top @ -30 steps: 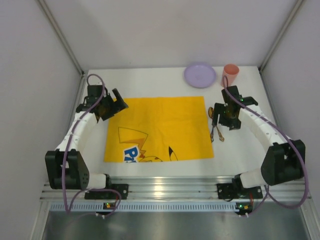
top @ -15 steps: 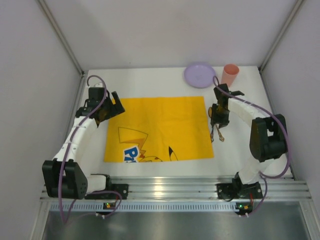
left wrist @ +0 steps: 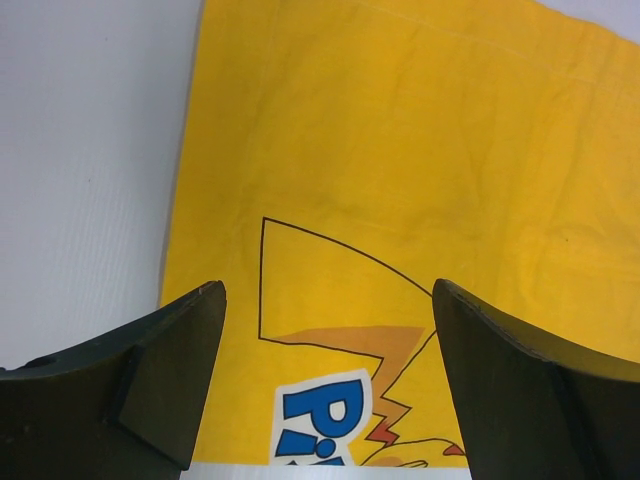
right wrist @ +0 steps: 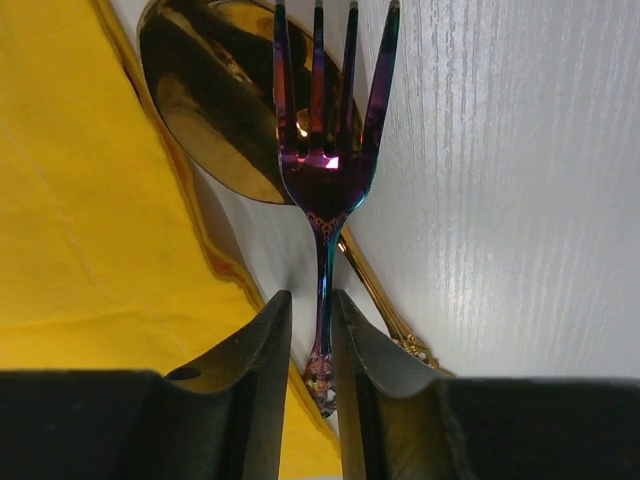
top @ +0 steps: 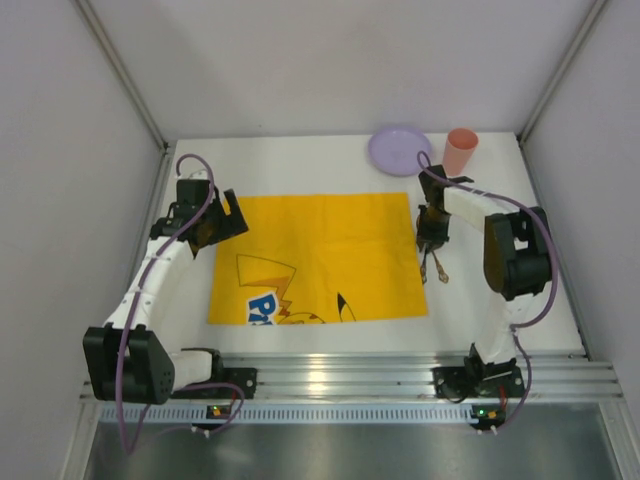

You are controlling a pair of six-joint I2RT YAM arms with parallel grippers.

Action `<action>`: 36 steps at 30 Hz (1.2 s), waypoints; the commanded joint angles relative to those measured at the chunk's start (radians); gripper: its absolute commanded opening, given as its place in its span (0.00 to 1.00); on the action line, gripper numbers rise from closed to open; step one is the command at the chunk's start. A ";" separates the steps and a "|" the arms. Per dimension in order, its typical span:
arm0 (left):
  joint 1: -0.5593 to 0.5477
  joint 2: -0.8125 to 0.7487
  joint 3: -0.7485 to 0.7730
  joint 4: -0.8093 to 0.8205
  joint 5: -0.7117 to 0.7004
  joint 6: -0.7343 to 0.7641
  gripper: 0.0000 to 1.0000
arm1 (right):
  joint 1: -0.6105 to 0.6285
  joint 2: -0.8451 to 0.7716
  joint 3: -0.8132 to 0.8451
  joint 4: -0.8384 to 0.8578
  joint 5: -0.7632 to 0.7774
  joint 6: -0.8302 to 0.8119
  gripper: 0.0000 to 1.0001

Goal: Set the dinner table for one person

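Note:
A yellow cartoon placemat [top: 320, 255] lies on the white dinner table [top: 300, 160]. Just off its right edge lie an iridescent fork [right wrist: 325, 160] and a gold spoon [right wrist: 215, 110], the fork's tines resting over the spoon's bowl. My right gripper [right wrist: 311, 300] stands over them [top: 432, 240]. Its jaws are narrowed to a slim gap round the fork's handle, with a sliver of table showing beside the left finger. My left gripper [left wrist: 325, 300] hangs wide open and empty over the placemat's far left corner [top: 225, 215].
A lilac plate [top: 399, 150] and a pink cup [top: 461, 150] stand at the back right of the table. Grey walls close in the left, right and back. An aluminium rail runs along the near edge.
My right gripper has slid left and down over the cutlery, and its jaws have narrowed round the fork's handle. The left arm shifted slightly, still open.

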 commanded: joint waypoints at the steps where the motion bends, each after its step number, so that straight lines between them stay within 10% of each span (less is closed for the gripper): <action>1: 0.001 0.006 0.017 -0.006 -0.003 0.032 0.89 | -0.009 0.029 0.048 0.005 0.031 0.023 0.23; 9: 0.001 0.075 0.063 -0.035 0.100 0.062 0.88 | -0.006 0.080 0.060 0.003 0.048 0.029 0.00; 21: -0.255 0.185 0.227 -0.013 0.210 0.049 0.88 | -0.005 -0.136 0.094 -0.107 0.111 0.041 0.00; 36: -0.594 0.330 0.228 0.566 0.692 -0.313 0.70 | 0.004 -0.414 0.146 -0.215 -0.165 0.122 0.00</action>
